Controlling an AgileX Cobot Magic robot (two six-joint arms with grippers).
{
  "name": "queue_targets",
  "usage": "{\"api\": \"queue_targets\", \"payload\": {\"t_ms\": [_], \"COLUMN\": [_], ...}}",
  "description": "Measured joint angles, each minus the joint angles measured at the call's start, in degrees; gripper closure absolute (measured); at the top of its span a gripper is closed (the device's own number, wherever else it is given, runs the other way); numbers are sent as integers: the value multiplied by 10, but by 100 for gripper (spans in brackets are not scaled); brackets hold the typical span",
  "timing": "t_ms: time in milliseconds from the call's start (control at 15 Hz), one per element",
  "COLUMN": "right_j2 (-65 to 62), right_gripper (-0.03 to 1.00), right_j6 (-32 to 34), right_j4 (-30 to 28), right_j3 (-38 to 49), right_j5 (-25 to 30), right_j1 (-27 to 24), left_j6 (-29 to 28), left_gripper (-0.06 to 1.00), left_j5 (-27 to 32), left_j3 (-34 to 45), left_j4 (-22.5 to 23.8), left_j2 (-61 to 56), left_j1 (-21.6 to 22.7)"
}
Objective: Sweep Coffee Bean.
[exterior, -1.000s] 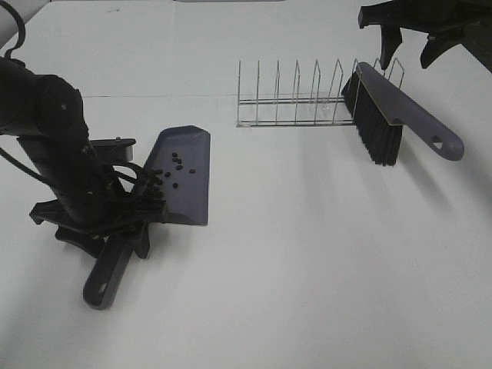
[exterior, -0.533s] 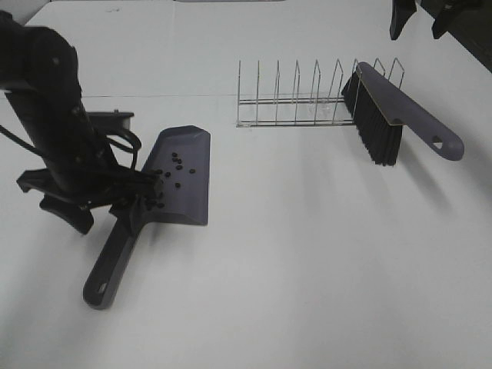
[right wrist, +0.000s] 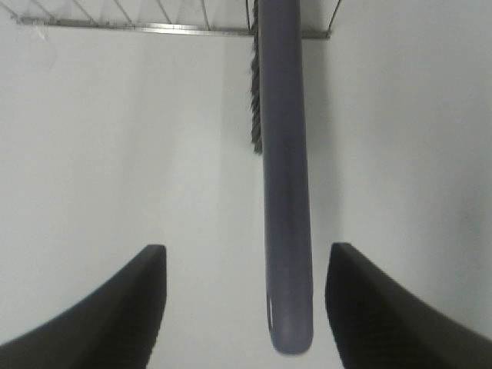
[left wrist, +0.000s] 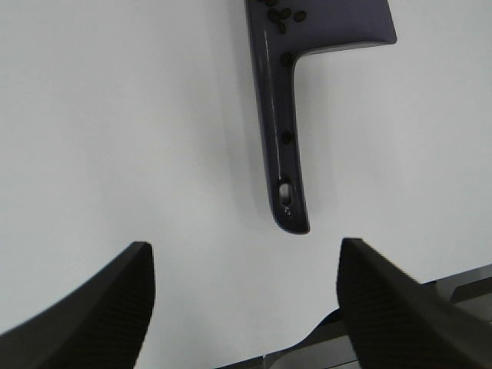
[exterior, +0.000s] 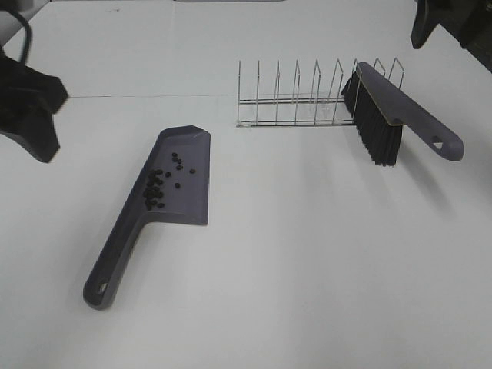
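On the white bench (exterior: pixel 292 261), flat grey-purple dustpan (exterior: pixel 184 173) holding small dark oval coffee bean (exterior: pixel 157 188) cluster near its handle. Brush (exterior: pixel 392 115) leaning on wire rack (exterior: pixel 296 108). Both jaws wide, holding nothing.

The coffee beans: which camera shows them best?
The high exterior view: the coffee beans show as a whole cluster lying in the dustpan. The left wrist view catches only a few at its edge. The right wrist view shows none.
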Motion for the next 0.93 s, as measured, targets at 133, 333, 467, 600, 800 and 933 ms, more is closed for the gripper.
{"api": "queue_targets", "payload": {"t_ms": [133,333,467,600,800,933], "right_j2": [-70,-195,-281,-345,-476,-563], "right_gripper": [46,46,46,46,46,46], "right_j6": [-4,-13,-17,-17,-18,-18], "right_j4": [10,12,14,15,15,15], "right_j3": [93,250,348,412,518,566], "right_j5": [0,-1,-2,-3,-6,-25], "right_j1": [0,0,0,0,0,0], "left_j6": [-7,-17,-17,-17,-14,7], "left_gripper": [32,32,32,32,32,32], "left_j5": [9,10,13,15,18,18], "left_j3": [2,42,91,140,260,331], "left_j4": [11,15,15,15,15,15], "left_j2": [-77,-200,-284,-347,-464,-541], "left_j1": [0,0,0,0,0,0]}}
